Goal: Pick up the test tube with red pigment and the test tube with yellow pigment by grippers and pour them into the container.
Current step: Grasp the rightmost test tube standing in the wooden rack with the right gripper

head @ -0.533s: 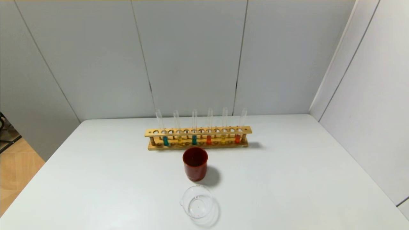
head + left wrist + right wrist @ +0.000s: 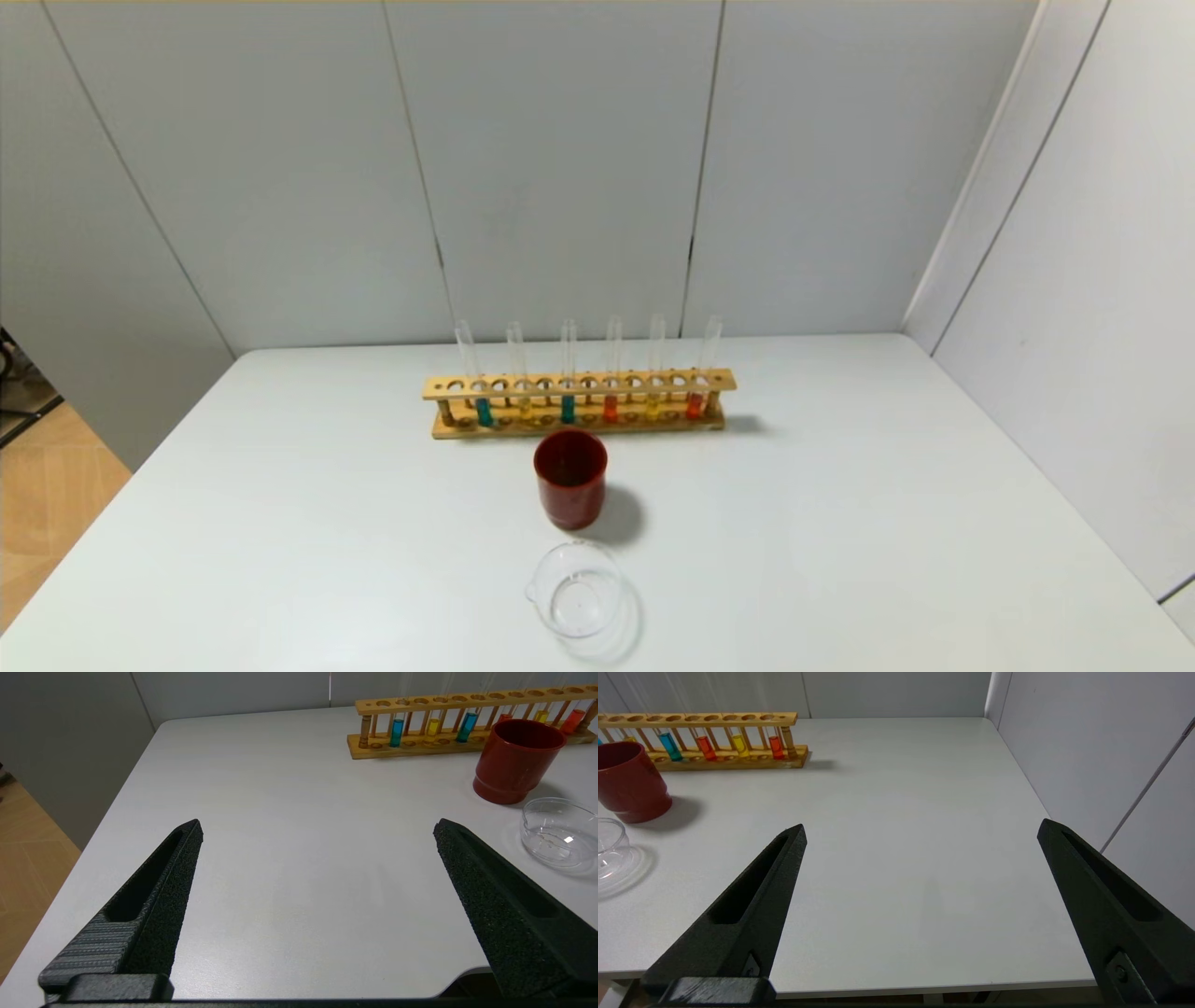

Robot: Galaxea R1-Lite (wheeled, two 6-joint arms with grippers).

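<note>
We see broad bare white table before both near edges. Our left gripper and right gripper gape wide, holding nothing. Red tube and yellow tube stand in the wooden rack; the glass beaker sits nearest us.

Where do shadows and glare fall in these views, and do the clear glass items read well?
Head view: the opaque dark-red cup casts a soft shadow to its right, and the wooden test tube rack does likewise; the upper parts of the tubes nearly vanish against the wall. Left wrist view: a bright glint sits in the low clear glass beaker. Right wrist view: the cup's shadow is distinct.
</note>
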